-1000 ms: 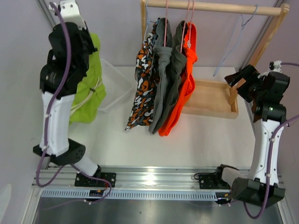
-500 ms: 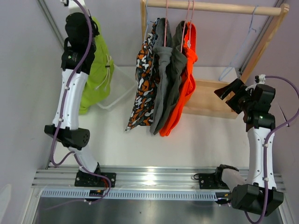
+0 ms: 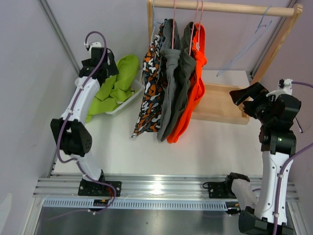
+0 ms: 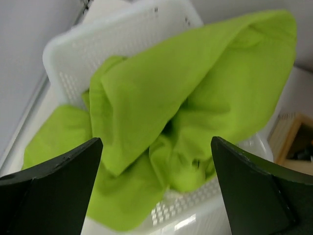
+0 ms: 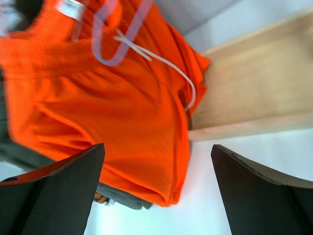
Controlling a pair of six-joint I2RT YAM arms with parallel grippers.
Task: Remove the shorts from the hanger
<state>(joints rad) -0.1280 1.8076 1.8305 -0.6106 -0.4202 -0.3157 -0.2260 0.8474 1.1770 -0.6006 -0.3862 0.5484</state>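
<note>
The lime green shorts [image 3: 116, 87] [image 4: 195, 93] lie crumpled in a white basket [image 3: 129, 99] [image 4: 122, 34], spilling over its rim. My left gripper [image 3: 110, 68] [image 4: 156, 142] hovers just above them, open, holding nothing. Camouflage shorts [image 3: 149, 83] hang from a pale blue hanger, dark grey shorts [image 3: 174, 83] and bright orange shorts [image 3: 196, 81] [image 5: 112, 98] from pink hangers [image 3: 174, 17] on the wooden rail [image 3: 225, 7]. My right gripper [image 3: 243, 97] [image 5: 157, 147] stands open to the right of the orange shorts, apart from them, facing their lower hem.
A shallow wooden tray [image 3: 222, 105] [image 5: 254, 83] forms the rack's base behind the hanging shorts. An empty pale hanger [image 3: 247, 46] hangs at the rail's right end. The rack's slanted wooden post [image 3: 276, 41] rises close to my right arm.
My left arm swung down from high at the left wall to the basket and opened, dropping the lime green shorts into it. My right arm shifted slightly.
</note>
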